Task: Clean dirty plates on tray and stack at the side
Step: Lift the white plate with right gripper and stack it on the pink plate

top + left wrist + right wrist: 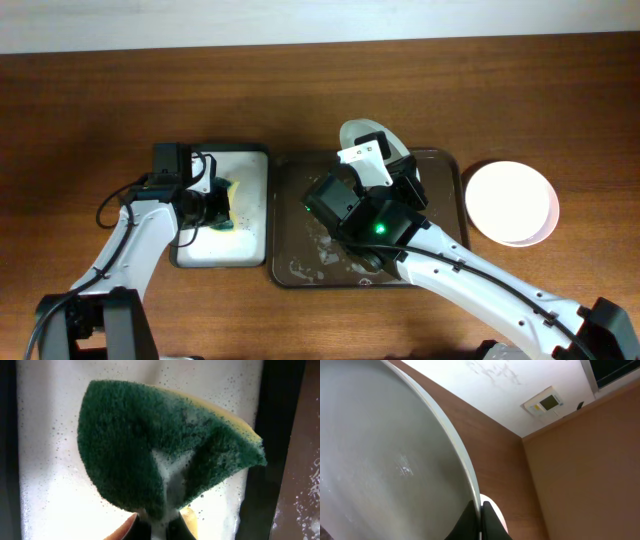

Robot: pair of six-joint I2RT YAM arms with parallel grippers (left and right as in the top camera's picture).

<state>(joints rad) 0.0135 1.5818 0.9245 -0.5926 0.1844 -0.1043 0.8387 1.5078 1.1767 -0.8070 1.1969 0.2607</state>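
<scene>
My right gripper [378,160] is shut on the rim of a pale grey-green plate [362,134] and holds it tilted up on edge above the far side of the dark brown tray [290,268]. In the right wrist view the fingers [480,519] pinch the rim of the plate [380,460]; no red smear shows on the face in view. A white plate [510,203] lies on the table to the right of the tray; whether another lies under it I cannot tell. My left gripper [160,527] is shut on a green-and-yellow sponge [150,450].
The white-lined sponge tray [250,165] with soapy water stands left of the brown tray, with my left gripper [213,206] and the sponge [232,200] over it. Foam flecks lie on the brown tray's floor [320,250]. My right arm crosses the tray's front right.
</scene>
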